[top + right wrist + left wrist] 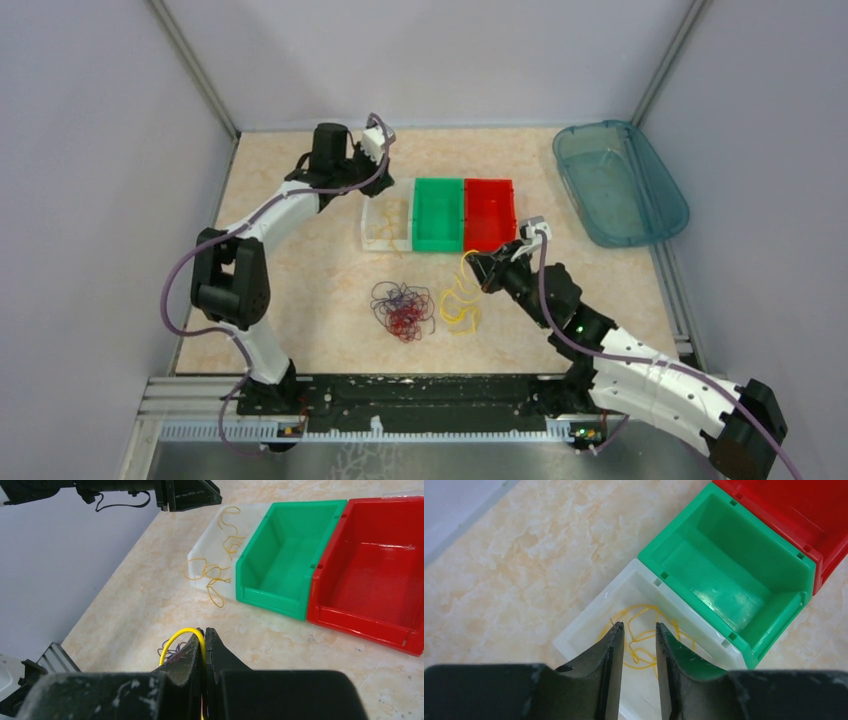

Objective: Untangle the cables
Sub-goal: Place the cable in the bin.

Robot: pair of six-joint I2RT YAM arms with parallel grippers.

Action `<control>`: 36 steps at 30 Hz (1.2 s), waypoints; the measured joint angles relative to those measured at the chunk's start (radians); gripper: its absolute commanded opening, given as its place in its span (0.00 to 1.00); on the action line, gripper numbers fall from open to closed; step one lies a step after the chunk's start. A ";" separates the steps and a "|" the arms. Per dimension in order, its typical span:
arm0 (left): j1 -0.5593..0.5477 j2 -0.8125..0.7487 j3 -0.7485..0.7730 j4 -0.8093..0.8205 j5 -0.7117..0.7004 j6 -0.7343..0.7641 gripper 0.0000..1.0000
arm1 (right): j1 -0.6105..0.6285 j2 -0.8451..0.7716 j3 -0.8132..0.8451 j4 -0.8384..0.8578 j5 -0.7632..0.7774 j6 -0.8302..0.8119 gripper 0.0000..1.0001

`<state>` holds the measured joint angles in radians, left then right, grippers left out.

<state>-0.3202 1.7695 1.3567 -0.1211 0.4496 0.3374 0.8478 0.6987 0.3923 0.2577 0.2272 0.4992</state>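
A tangle of red and dark purple wires (pixel 402 309) lies on the table in front of the bins. A bunch of yellow wires (pixel 460 302) lies beside it to the right. My right gripper (pixel 476 263) is shut on a yellow wire (pixel 176 639) and holds it above that bunch. More yellow wire (pixel 644 635) lies in the white bin (pixel 386 226), partly over its front wall (pixel 206 575). My left gripper (pixel 639 628) is open and empty just above the white bin.
A green bin (pixel 437 214) and a red bin (pixel 490 213) stand side by side to the right of the white one. A teal tray (pixel 619 182) sits at the back right. Walls close in the table on three sides.
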 measured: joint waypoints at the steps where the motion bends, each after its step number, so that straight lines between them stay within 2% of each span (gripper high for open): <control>1: -0.001 0.011 0.000 0.000 -0.007 -0.003 0.63 | 0.000 0.000 0.000 -0.001 0.000 -0.001 0.00; 2: -0.002 0.020 0.001 -0.004 -0.012 -0.003 0.74 | 0.000 0.000 0.000 -0.003 0.000 -0.002 0.00; 7: -0.004 0.051 0.042 -0.112 -0.028 0.002 0.99 | -0.007 0.000 0.004 -0.033 -0.002 -0.018 0.00; 11: 0.005 0.024 0.080 -0.180 0.007 0.001 0.99 | -0.023 0.033 0.064 -0.078 -0.015 -0.042 0.00; 13: 0.018 -0.023 0.075 -0.210 0.082 -0.008 0.99 | -0.030 0.061 0.124 -0.101 -0.028 -0.063 0.00; 19: 0.039 -0.269 0.014 -0.262 0.343 -0.033 0.99 | -0.037 0.181 0.368 -0.131 -0.058 -0.147 0.00; 23: 0.036 -0.413 -0.047 -0.270 0.435 -0.033 1.00 | -0.041 0.302 0.537 -0.124 -0.107 -0.188 0.00; 27: 0.036 -0.533 -0.144 -0.287 0.452 -0.034 0.99 | -0.042 0.443 0.712 -0.130 -0.144 -0.236 0.00; 32: 0.045 -0.601 -0.156 -0.352 0.393 -0.037 1.00 | -0.046 0.608 0.899 -0.127 -0.173 -0.292 0.00; 36: 0.143 -0.597 -0.117 -0.399 0.292 -0.056 0.99 | -0.051 0.747 1.014 -0.119 -0.188 -0.342 0.00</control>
<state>-0.1772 1.1725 1.2400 -0.5201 0.7418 0.2813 0.7963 1.4460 1.4063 0.1387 0.0387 0.1570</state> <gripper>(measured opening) 0.995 0.014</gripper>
